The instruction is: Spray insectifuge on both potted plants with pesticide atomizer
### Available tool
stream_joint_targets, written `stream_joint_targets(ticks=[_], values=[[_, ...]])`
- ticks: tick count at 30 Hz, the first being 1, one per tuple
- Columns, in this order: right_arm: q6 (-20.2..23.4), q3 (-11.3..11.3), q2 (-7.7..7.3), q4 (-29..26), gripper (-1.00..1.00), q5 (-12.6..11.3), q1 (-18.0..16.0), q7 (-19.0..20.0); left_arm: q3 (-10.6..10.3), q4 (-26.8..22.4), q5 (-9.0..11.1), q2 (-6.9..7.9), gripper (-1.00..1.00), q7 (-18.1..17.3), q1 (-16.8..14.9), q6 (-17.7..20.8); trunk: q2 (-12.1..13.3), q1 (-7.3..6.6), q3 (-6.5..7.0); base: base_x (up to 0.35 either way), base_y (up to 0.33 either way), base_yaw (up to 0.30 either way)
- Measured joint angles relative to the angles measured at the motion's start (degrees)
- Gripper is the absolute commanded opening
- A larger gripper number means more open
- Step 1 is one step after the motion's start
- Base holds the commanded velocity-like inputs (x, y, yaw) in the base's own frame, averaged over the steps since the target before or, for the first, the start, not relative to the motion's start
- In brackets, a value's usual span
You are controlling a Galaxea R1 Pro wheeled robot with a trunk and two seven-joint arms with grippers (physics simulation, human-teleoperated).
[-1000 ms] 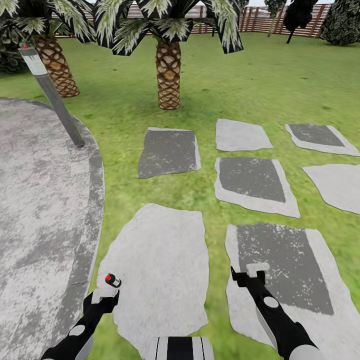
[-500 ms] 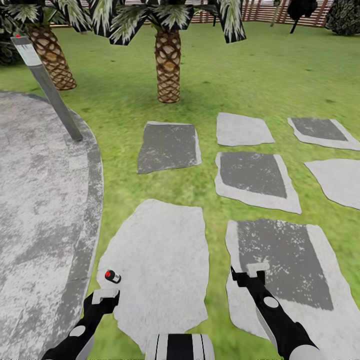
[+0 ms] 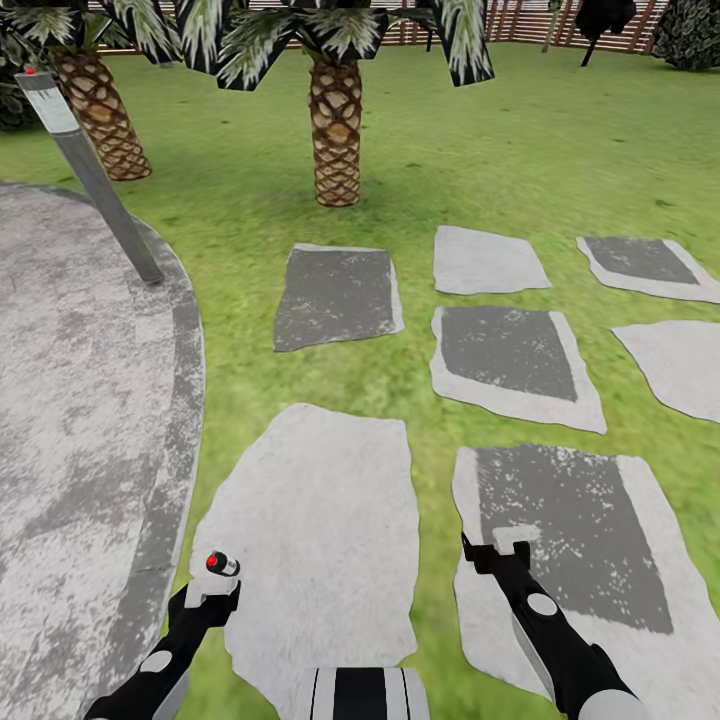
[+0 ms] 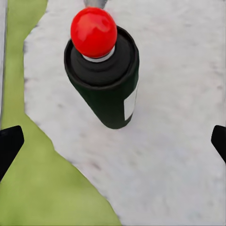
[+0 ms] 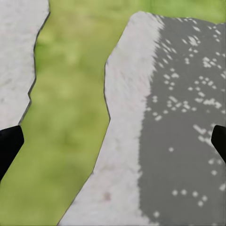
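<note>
The pesticide atomizer (image 3: 222, 563) is a small dark green bottle with a red top. It appears to stand on a pale stepping stone (image 3: 320, 520) just beyond my left gripper (image 3: 211, 587). In the left wrist view the atomizer (image 4: 106, 80) shows its red head and white label. There my left gripper (image 4: 113, 141) is open, its dark fingertips far apart at the picture's edges and not touching the bottle. My right gripper (image 3: 509, 546) hangs open and empty over a darker stone (image 3: 570, 520), and in its own wrist view the right gripper (image 5: 113, 141) looks over grass and a stone edge. The potted plants are out of view.
A grey paved circle (image 3: 80, 400) lies to the left, with a leaning grey bollard lamp (image 3: 90, 170) at its rim. Two scaly-trunked palms (image 3: 336, 140) (image 3: 100, 120) stand ahead. More stepping stones (image 3: 505, 360) cross the lawn to the right. A brown slatted fence (image 3: 520, 25) runs at the back.
The whole view has shifted slightly, so the camera moved. The atomizer now shows a little closer to my left gripper. Both grippers have stayed open.
</note>
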Motion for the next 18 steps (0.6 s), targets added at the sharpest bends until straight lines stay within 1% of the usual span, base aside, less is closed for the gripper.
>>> stream_joint_targets(ticks=[6, 10, 15, 18], values=[[0.0, 0.0, 0.00, 0.0, 1.00, 0.0, 0.0, 0.0, 0.0, 0.0, 0.0, 0.06, 1.00, 0.0, 0.0, 0.0, 0.0, 0.00, 0.00, 0.004, 0.000, 0.008], [0.0, 0.0, 0.01, 0.0, 1.00, 0.0, 0.0, 0.0, 0.0, 0.0, 0.0, 0.08, 1.00, 0.0, 0.0, 0.0, 0.0, 0.00, -0.09, 0.013, 0.000, 0.125], [0.0, 0.0, 0.00, -0.1, 1.00, 0.0, 0.0, 0.0, 0.1, 0.0, 0.0, 0.01, 1.00, 0.1, 0.0, 0.1, 0.0, -0.02, -0.16, 0.171, 0.000, 0.040], [0.0, 0.0, 0.00, 0.0, 1.00, 0.0, 0.0, 0.0, 0.1, 0.0, 0.0, 0.03, 1.00, 0.1, 0.0, 0.1, 0.0, -0.01, -0.17, 0.096, 0.000, 0.009]])
